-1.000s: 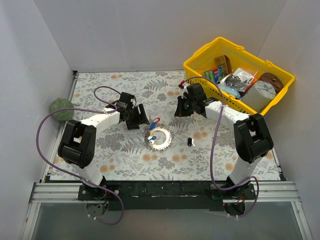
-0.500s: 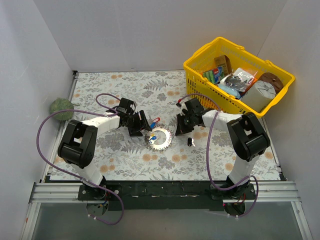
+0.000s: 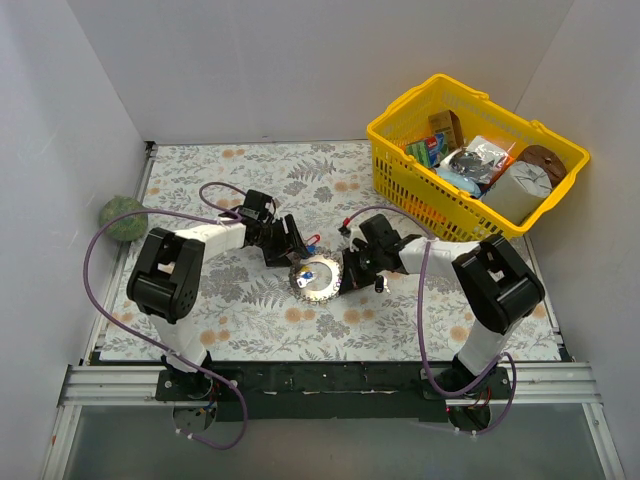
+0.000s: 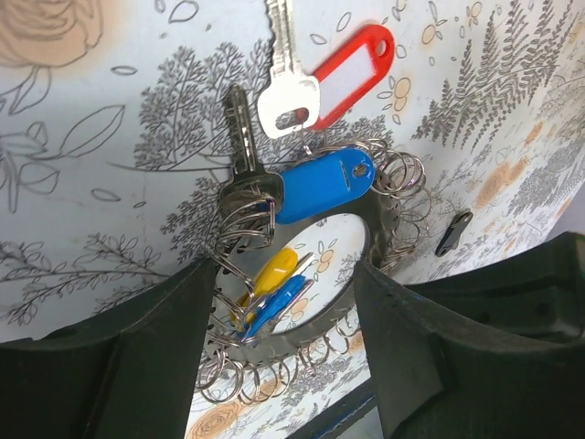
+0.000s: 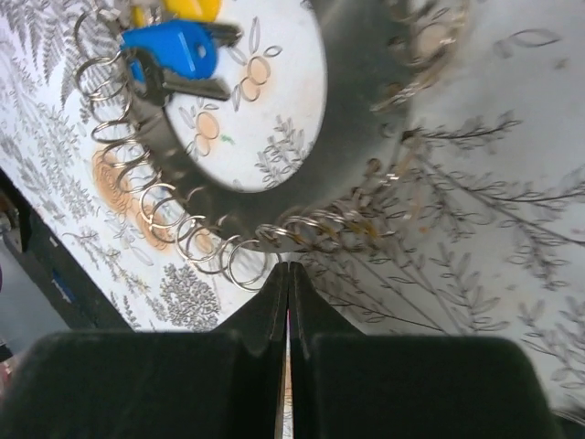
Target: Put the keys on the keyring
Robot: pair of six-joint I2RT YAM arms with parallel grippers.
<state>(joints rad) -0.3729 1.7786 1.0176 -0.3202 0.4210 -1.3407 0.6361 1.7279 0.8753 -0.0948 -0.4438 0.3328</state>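
Note:
The keyring [image 3: 318,279] lies flat mid-table, a silvery disc-like ring with small split rings round its rim [image 4: 399,178]. On it hang a blue-tagged key [image 4: 324,183], a dark key [image 4: 242,137] and small yellow and blue keys [image 4: 274,288]. A silver key with a red tag [image 4: 320,78] lies at its far edge. A small black key [image 3: 380,284] lies apart on the right. My left gripper [image 4: 283,270] hangs open over the ring's left half [image 3: 288,243]. My right gripper [image 5: 289,267] is shut and empty, its tip touching the ring's right rim [image 5: 366,137].
A yellow basket [image 3: 400,125] full of items stands at the back right. A green ball [image 3: 122,215] rests against the left wall. Floral cloth covers the table. Purple cables loop beside both arms.
The right arm has closed in on the keyring: the left gripper barely moved, but the right gripper came down and left to its rim. Jaw states are unchanged.

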